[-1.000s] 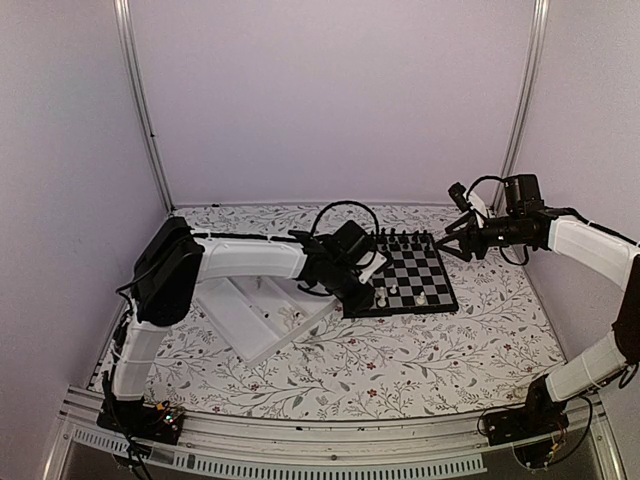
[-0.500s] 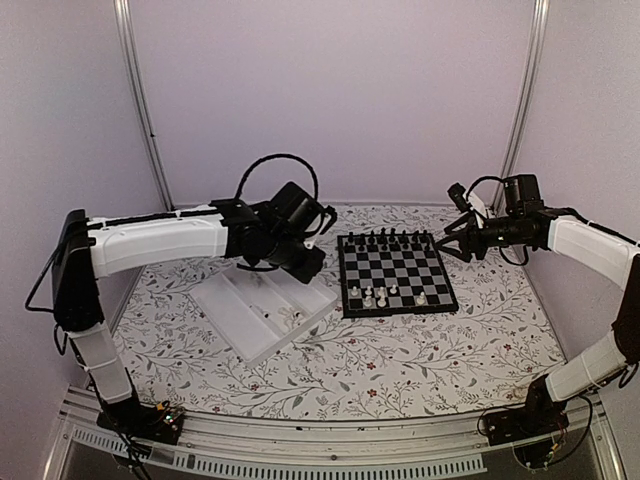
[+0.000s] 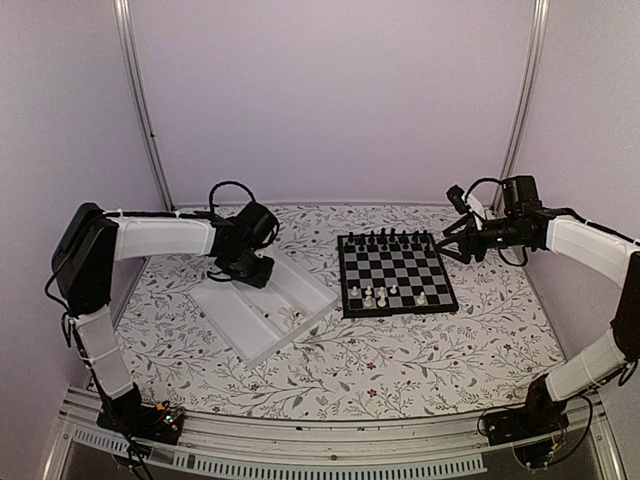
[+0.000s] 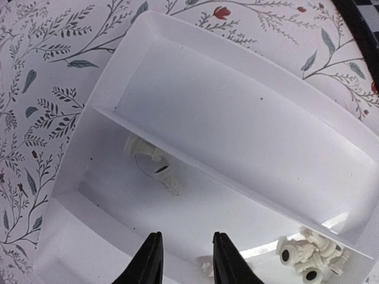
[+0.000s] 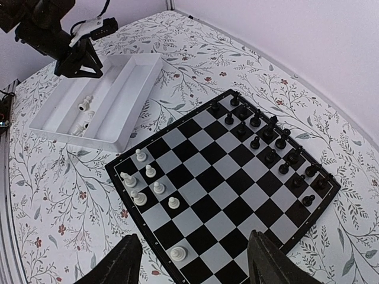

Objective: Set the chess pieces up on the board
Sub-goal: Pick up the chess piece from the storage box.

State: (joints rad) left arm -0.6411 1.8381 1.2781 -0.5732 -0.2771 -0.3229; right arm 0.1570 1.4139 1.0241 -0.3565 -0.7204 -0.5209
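Observation:
The board [image 3: 410,270] lies right of centre, with black chessmen along its far rows and several white chess pieces [image 3: 380,294] near its front edge. The right wrist view shows these white pieces [image 5: 148,177] on the board [image 5: 237,195]. More white pieces [image 4: 155,165] lie loose in the white tray [image 4: 237,118], with a cluster [image 4: 311,254] at one end. My left gripper [image 3: 247,273] hangs open and empty over the tray's far end, and it shows in its own view [image 4: 186,235]. My right gripper [image 3: 447,243] is open and empty, held above the board's far right corner [image 5: 193,235].
The white compartmented tray [image 3: 240,320] lies slantwise left of the board on the flowered table cover. Black chessmen [image 5: 272,148] fill the board's far rows. Walls close in the back and both sides.
My left arm has drawn back from the board's left edge, leftward to above the tray's far end. The right arm has not moved.

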